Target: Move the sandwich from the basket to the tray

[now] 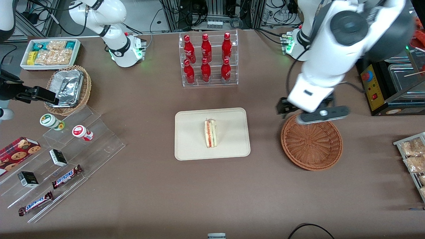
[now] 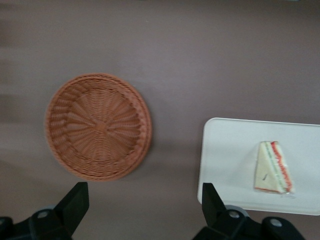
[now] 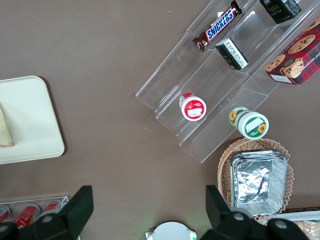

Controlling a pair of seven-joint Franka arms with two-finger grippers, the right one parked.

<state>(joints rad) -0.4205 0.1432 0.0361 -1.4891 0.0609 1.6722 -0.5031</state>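
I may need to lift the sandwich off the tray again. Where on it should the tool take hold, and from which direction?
Come straight down from above. The sandwich lies on the tray, with nothing crowding it. Close across the wedge's two flat bread faces near its middle, where they look widest, not on the thin point. The tool hangs open above the table, between the basket and the tray.

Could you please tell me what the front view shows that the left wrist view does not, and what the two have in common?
Of the two, only the front view shows the rack of red bottles, the stepped clear stand with Snickers bars, and the tan basket of foil containers. Both views show the open fingers of the tool, which hangs above bare table between basket and tray. Both show the empty basket and the sandwich on the tray.
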